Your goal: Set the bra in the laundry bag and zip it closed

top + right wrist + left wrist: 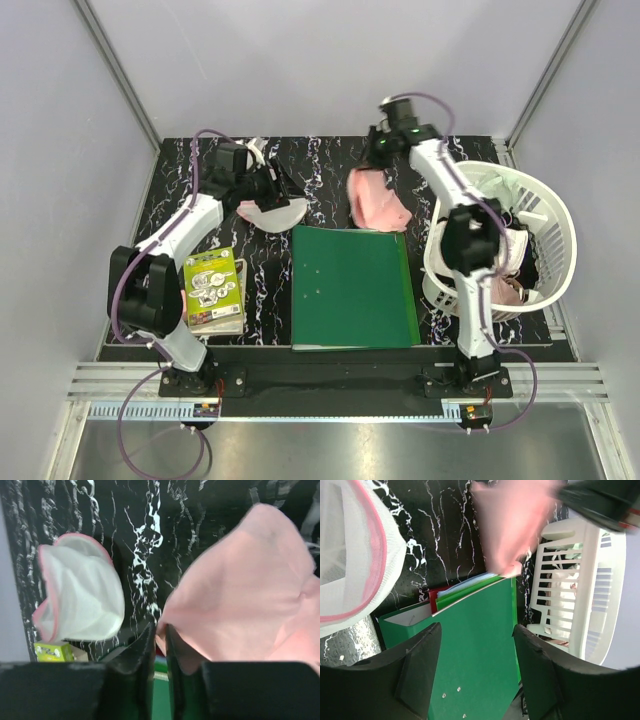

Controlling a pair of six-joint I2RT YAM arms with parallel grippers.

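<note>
The pink bra (378,202) hangs from my right gripper (372,168) above the back middle of the table. In the right wrist view the gripper (160,628) is shut on the bra's edge, and the bra (245,595) spreads to the right. The laundry bag (272,213), white mesh with a pink rim, lies on the black marbled table left of the bra. It also shows in the right wrist view (80,600) and the left wrist view (350,555). My left gripper (274,186) hovers at the bag's far edge. It is open and empty (476,628).
A green folder (352,286) lies flat at the table's middle, just in front of the bra and bag. A big white slatted basket (545,215) holding clothes stands at the right. A yellow-green book (212,290) lies at the front left.
</note>
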